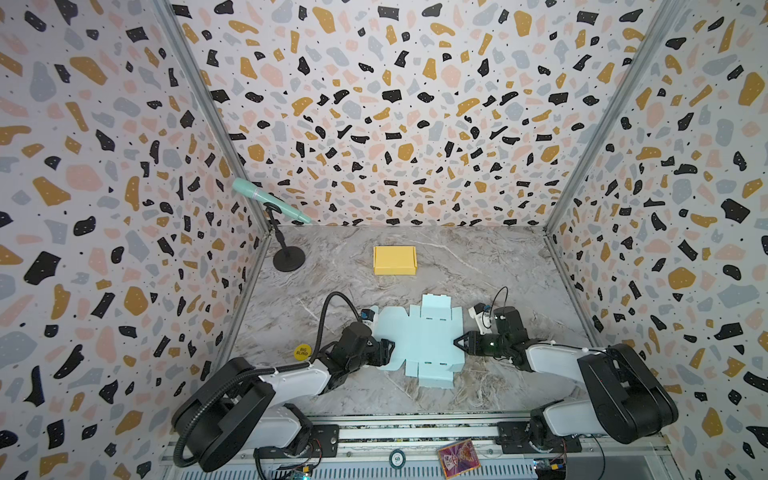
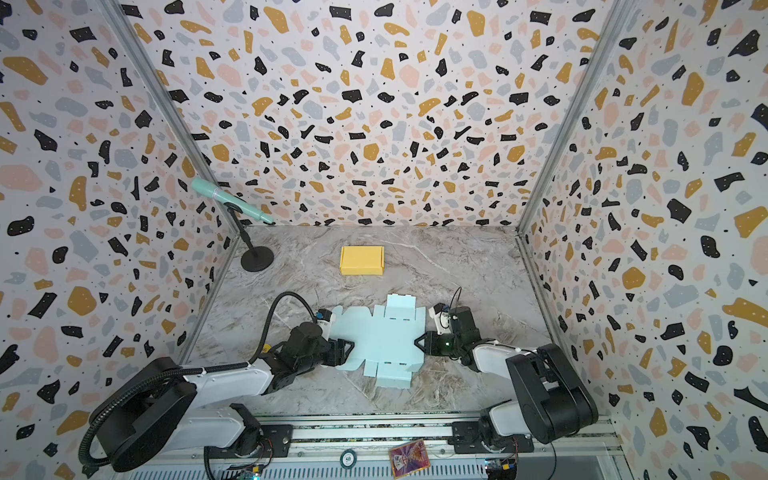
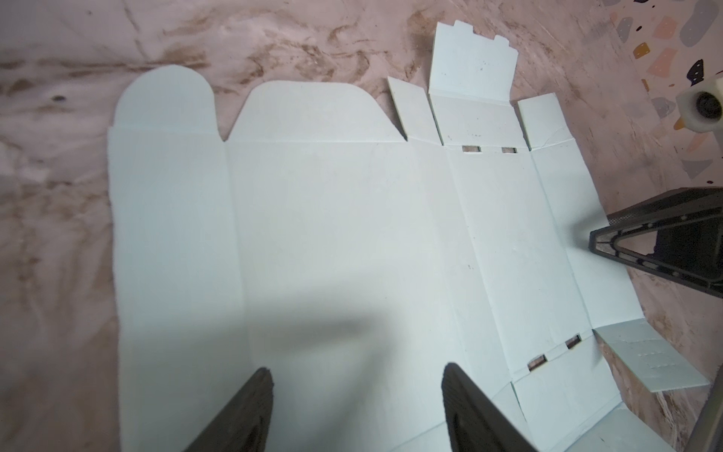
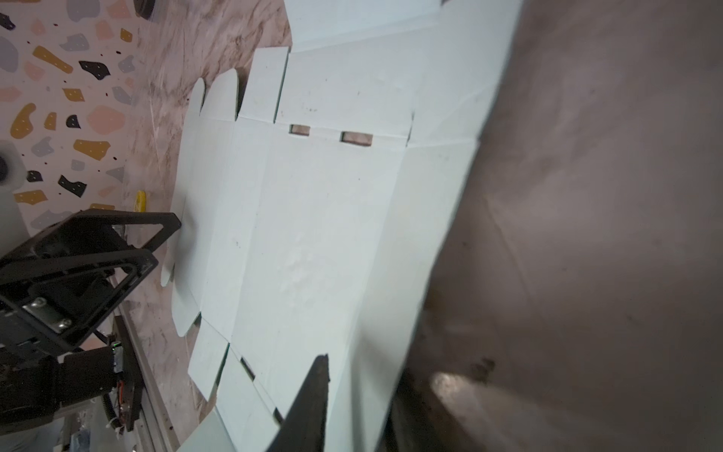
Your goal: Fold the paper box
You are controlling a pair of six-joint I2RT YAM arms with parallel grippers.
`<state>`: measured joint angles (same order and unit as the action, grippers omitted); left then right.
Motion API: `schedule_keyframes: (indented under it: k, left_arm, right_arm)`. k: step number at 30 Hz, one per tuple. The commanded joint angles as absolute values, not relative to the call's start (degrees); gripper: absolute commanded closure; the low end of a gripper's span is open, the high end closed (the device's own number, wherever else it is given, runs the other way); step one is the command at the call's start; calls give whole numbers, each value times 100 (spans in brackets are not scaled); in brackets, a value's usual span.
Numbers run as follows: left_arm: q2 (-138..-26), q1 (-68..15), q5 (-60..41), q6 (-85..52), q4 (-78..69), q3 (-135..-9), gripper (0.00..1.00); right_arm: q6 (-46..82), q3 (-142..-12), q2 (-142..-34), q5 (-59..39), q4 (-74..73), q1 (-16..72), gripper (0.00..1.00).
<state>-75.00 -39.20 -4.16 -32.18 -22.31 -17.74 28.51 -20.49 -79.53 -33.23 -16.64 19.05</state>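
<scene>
The paper box [image 1: 415, 336] [image 2: 378, 336] is a flat, light blue cut-out sheet lying unfolded on the marble table between both arms. My left gripper [image 1: 388, 352] [image 3: 356, 375] is open, its two fingers spread above the sheet's left panel with nothing between them. My right gripper [image 1: 457, 343] [image 4: 362, 368] is turned on its side at the sheet's right edge. One finger [image 4: 313, 395] lies on top of the right flap and the other sits under it, closed on that flap. Seen from the left wrist, the right gripper [image 3: 592, 240] touches the sheet's edge.
A folded yellow box [image 1: 395, 260] sits farther back on the table. A microphone stand [image 1: 289, 258] stands at the back left. A yellow chip [image 1: 302, 351] lies by the left arm. A card [image 1: 458, 459] and a round token [image 1: 397, 458] rest on the front rail.
</scene>
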Motion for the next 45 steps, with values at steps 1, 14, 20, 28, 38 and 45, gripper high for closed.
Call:
schedule_keyframes:
  k: [1,14,20,28,38,45]
  left_arm:
    - [-7505,-3894,-523,-3249,-2497,-1612,30]
    - [-5776,-4148,-507,-3777,-1989,-1215,32]
    - [-5207,-4148,-482,-3919,-1852,-1295,50]
    - [-6045,-4148,-589,-3883,-2584,-1304,55]
    - [-7155,-4146,-634,-3885,-3332,-1113,58]
    - [-7378,-4148,-564,-3907,-3502,-963,58]
  right_arm:
    - [2866,-1978,-7882,-3321,-1789,1880,81]
    - [1389,-2974,-7166,-2145,496,1939,91]
    - [982,-3789,-7307,-799,1349,2697,92]
    - [891,-4269,-7816,130,1584,3575,94]
    - [1042,-4139,-8153,14,1136,3807,92]
    - [1044,-4028,-8306,-533,927,3633,82]
